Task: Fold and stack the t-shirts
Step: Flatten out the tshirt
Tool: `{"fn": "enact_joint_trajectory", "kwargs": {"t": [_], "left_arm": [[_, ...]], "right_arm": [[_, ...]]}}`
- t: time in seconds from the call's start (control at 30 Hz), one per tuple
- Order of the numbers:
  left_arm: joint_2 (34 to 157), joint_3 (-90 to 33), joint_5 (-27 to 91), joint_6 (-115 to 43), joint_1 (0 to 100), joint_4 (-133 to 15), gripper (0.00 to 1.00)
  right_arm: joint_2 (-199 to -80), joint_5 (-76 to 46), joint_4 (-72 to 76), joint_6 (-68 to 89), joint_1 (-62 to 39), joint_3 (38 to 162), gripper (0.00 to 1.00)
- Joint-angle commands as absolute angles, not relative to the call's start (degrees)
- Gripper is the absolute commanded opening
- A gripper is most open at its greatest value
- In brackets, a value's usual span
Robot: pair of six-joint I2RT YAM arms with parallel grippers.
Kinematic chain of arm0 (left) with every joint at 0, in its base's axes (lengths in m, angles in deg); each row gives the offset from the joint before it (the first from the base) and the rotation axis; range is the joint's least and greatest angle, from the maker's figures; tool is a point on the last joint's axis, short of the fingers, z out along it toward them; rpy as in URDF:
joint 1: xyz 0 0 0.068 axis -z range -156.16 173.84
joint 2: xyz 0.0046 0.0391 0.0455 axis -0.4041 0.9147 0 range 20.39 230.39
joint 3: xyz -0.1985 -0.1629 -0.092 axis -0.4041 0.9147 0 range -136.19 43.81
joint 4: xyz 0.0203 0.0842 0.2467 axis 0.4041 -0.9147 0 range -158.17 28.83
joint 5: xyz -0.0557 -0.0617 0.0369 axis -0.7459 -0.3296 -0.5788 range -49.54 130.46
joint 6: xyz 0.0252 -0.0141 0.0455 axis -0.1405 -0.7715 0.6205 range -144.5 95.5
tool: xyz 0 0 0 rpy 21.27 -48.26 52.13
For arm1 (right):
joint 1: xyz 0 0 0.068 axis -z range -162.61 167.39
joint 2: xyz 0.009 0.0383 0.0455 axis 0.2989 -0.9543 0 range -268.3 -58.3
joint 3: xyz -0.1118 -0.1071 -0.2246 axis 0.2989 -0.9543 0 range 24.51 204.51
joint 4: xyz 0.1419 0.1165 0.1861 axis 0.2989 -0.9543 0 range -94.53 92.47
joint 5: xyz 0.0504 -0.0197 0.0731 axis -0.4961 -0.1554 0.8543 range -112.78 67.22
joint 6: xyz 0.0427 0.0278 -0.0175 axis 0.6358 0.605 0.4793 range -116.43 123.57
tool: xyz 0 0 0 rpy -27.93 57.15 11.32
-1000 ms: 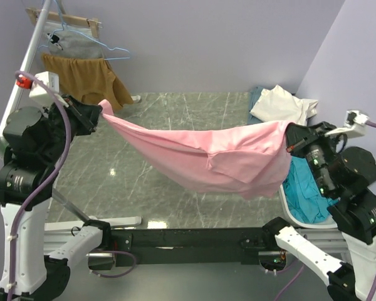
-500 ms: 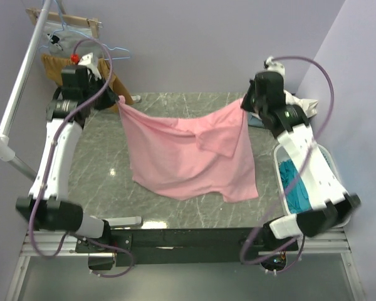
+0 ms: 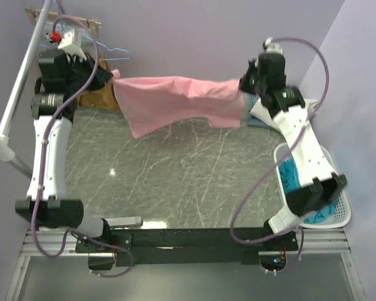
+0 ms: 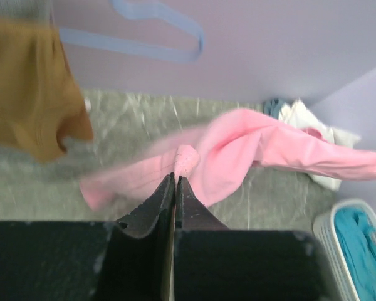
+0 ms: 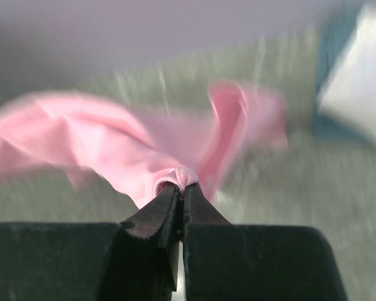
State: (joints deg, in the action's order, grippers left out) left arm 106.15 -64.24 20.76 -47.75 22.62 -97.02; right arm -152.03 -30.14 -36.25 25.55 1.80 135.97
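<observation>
Bright, even light; pink t-shirt (image 5: 113,150) motion-blurred in both wrist views

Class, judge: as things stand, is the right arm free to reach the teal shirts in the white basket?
Probably not yet. The right gripper is shut on the pink t-shirt, stretched to the left gripper, so it must let go first. The basket of teal shirts sits open beside that arm.

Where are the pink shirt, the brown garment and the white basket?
pink shirt (image 3: 175,100): top view, middle of the stretched cloth.
brown garment (image 4: 25,94): left wrist view, its middle.
white basket (image 4: 326,243): left wrist view, its left wall.
</observation>
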Motion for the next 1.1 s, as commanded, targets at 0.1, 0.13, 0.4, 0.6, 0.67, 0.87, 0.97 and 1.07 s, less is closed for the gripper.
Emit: {"fn": "enact_joint_trajectory", "kwargs": {"t": [0.1, 0.13, 0.4, 0.6, 0.67, 0.87, 0.97, 1.07], "left_arm": [[84.7, -39.3, 19.5, -49.5, 22.6, -92.5, 0.08], [82.6, -33.7, 19.5, -49.5, 22.6, -92.9, 0.09], [67.3, -9.8, 24.9, -49.9, 22.7, -102.8, 0.19], [63.0, -4.4, 25.4, -52.4, 22.8, -106.3, 0.99], [63.5, -5.0, 25.3, -52.7, 22.8, -105.6, 0.99], [73.7, -8.8, 22.5, -52.5, 22.8, -94.0, 0.99], [82.3, -11.8, 24.5, -52.2, 22.9, -88.8, 0.99], [91.2, -14.5, 26.4, -52.8, 22.3, -84.1, 0.99]], "right_arm": [[-126.5, -20.6, -28.7, 30.7, 0.4, 98.0, 0.0], [-124.9, -20.1, -29.4, 31.2, -0.9, 92.7, 0.0], [-114.0, -23.9, -37.8, 41.9, -10.2, 72.7, 0.24], [-109.0, -34.8, -47.4, 50.3, -12.6, 70.9, 0.88], [-107.5, -41.9, -48.0, 52.1, -12.5, 72.9, 0.96], [-116.6, -49.8, -36.9, 47.7, -7.5, 77.9, 1.0], [-126.3, -45.2, -31.3, 44.1, -1.3, 80.9, 1.0], [-133.6, -43.8, -27.3, 40.8, 1.5, 84.2, 1.0]]}}
